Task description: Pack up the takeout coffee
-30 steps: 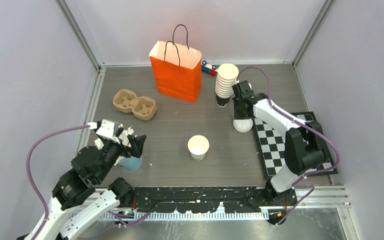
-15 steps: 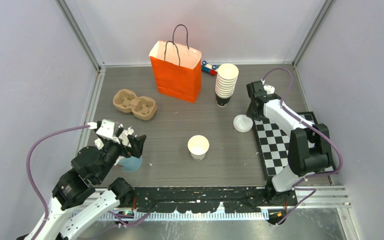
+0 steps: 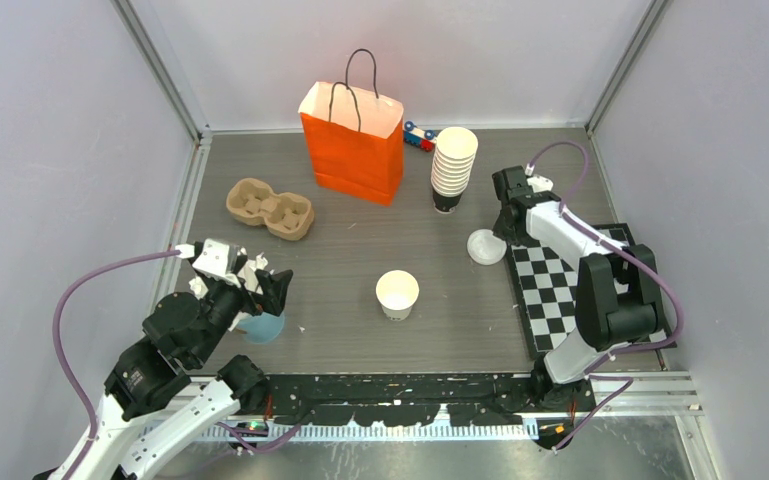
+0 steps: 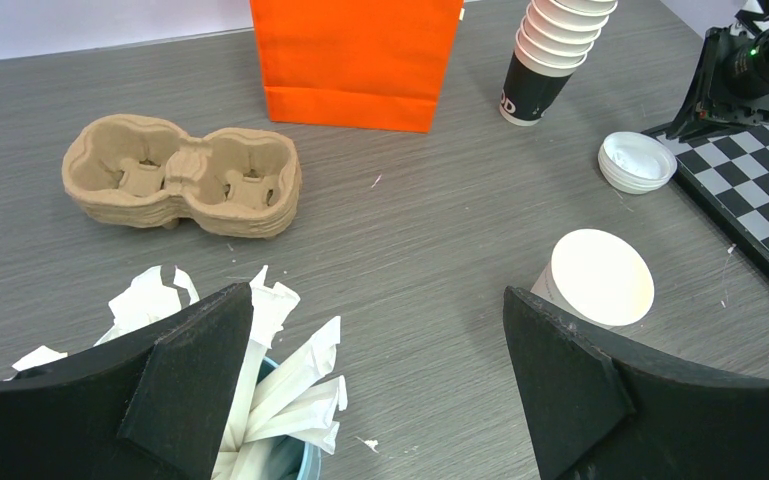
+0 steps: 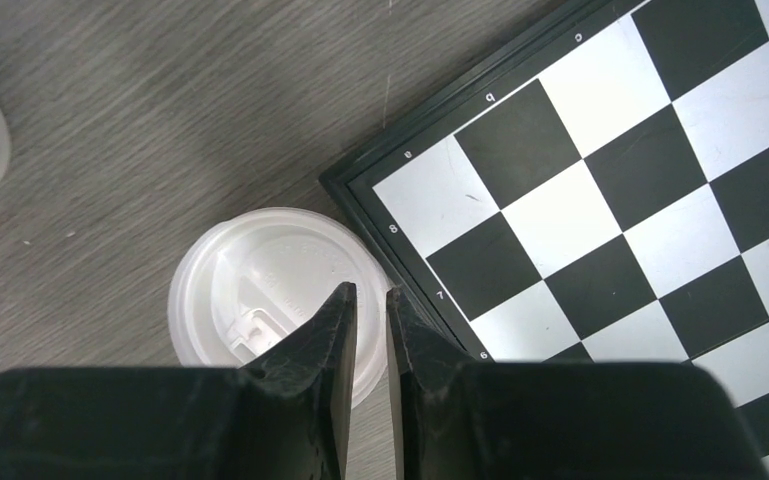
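The takeout coffee is a small white paper cup (image 3: 397, 291) (image 4: 600, 279), lidless, standing mid-table. Its round white lid (image 3: 484, 246) (image 4: 637, 160) (image 5: 260, 290) lies to the right, against the chessboard's edge. My right gripper (image 3: 503, 237) (image 5: 365, 290) points down at the lid's right rim, and only a narrow gap separates its fingers. Whether they touch the lid I cannot tell. High at the near left, my left gripper (image 3: 245, 290) (image 4: 375, 295) stands wide open and empty over the blue cup (image 3: 263, 327) (image 4: 290, 455) of paper sticks. At the back stands the orange bag (image 3: 353, 150) (image 4: 355, 60).
A cardboard two-cup carrier (image 3: 270, 208) (image 4: 185, 185) lies at the left. A tall stack of nested cups (image 3: 453, 165) (image 4: 550, 50) stands right of the bag, with a small toy (image 3: 418, 137) behind it. A chessboard (image 3: 560, 290) (image 5: 610, 170) covers the right side.
My right arm has swung from over the lid's back left round to its right side and settled at the rim. The lid stays on the table. The left arm has not moved.
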Available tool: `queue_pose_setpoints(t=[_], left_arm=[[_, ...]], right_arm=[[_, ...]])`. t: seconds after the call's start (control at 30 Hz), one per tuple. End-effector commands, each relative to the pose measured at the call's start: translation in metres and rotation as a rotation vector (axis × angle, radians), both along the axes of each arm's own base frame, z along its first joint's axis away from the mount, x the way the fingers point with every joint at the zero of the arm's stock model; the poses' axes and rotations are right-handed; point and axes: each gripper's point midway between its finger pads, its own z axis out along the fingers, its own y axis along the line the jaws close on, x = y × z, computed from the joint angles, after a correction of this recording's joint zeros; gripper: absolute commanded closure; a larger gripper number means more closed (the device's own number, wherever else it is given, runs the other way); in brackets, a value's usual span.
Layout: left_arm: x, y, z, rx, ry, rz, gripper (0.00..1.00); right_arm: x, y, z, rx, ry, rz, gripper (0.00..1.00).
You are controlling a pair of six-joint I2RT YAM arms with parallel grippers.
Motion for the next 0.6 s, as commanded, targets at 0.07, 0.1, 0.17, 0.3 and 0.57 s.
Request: queue_pose_setpoints(t=[0.07,0.1,0.17,0.3,0.57], left_arm=[[0.003,-0.004,0.012,-0.027,-0.040,-0.008,0.02],[0.003,-0.004,0.012,-0.025,-0.038,-0.008,0.02],[0.003,-0.004,0.012,-0.026,-0.038,-0.008,0.02],[0.003,-0.004,0.012,-0.025,-0.038,-0.008,0.02],[0.004,-0.005,0.011,-0.021,-0.034,-0.007,0.03]], right_arm=[[0.003,-0.007,-0.005,-0.016,-0.022,-0.045,0.77],[0.003,-0.007,-0.006,-0.016,-0.020,-0.045,0.77],[0.003,-0.008,-0.007,-0.017,-0.020,-0.046,0.77],[0.002,-0.008,-0.011,-0.018,-0.012,-0.045,0.77],[0.002,-0.005,-0.017,-0.004,-0.006,-0.040,0.78]])
